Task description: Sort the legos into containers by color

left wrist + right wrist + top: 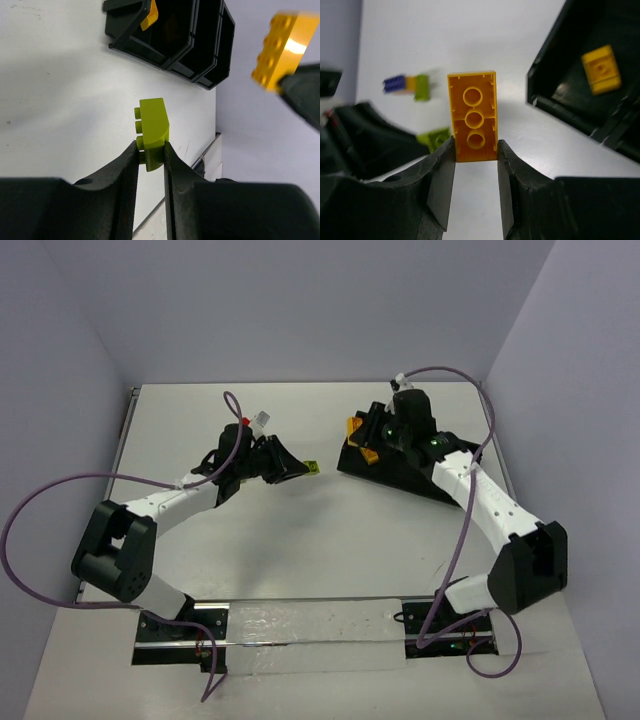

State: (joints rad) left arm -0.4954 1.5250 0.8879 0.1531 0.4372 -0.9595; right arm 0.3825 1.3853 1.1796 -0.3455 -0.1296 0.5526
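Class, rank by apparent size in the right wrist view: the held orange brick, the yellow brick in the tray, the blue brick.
1. Orange brick, nearest the camera, so its true size is unsure.
2. Yellow brick.
3. Blue brick, blurred and distant.

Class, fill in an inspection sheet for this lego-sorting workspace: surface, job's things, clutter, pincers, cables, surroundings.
Surface: white table, with a shiny strip along the near edge between the arm bases.
Job's things: black tray at far right, with a yellow brick in one compartment. A blurred purple, orange and green cluster lies on the table.
Clutter: nothing seen.
Pincers: left pincer shut on a lime brick. Right pincer shut on an orange brick, beside the tray.
Cables: one purple loop per arm, left cable and right cable.
Surroundings: pale walls on three sides.
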